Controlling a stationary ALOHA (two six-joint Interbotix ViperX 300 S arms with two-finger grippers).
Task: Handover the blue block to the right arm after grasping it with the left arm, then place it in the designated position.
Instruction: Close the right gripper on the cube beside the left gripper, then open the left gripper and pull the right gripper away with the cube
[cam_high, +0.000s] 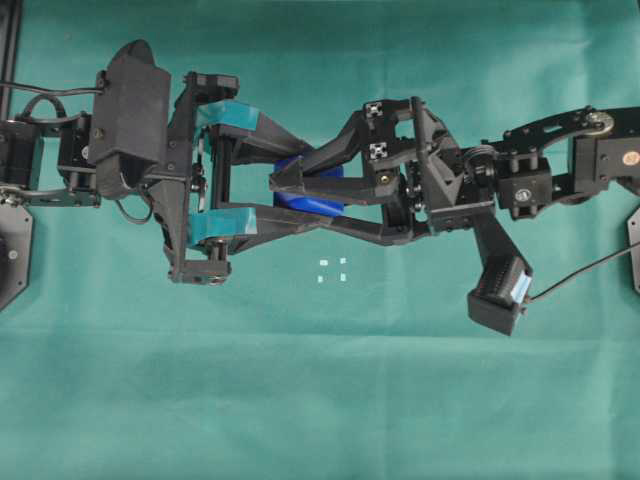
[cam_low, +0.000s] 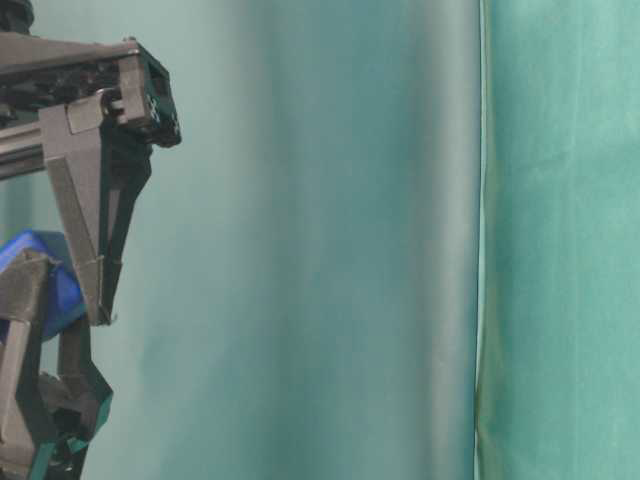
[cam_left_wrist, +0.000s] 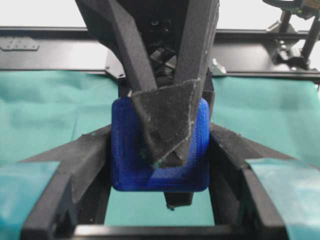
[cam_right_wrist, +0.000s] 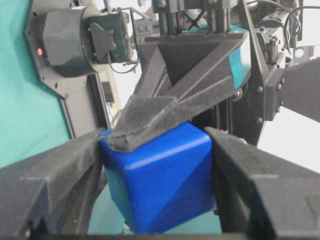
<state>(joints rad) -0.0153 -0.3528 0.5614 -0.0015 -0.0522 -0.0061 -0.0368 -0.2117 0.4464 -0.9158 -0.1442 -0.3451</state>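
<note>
Mid-handover: the blue block (cam_high: 310, 190) is up in the air, pinched by both the left claw (cam_high: 280, 187) and the right claw (cam_high: 290, 190). Left hasn't let go yet, and the designated position (cam_high: 332, 270) on the green cloth is bare.

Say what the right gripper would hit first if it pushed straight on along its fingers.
With the blue block between its fingers, the right gripper would likely drive into the left gripper body just behind.

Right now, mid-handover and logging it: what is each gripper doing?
Left gripper: shut on the blue block.
Right gripper: shut on the same blue block.
</note>
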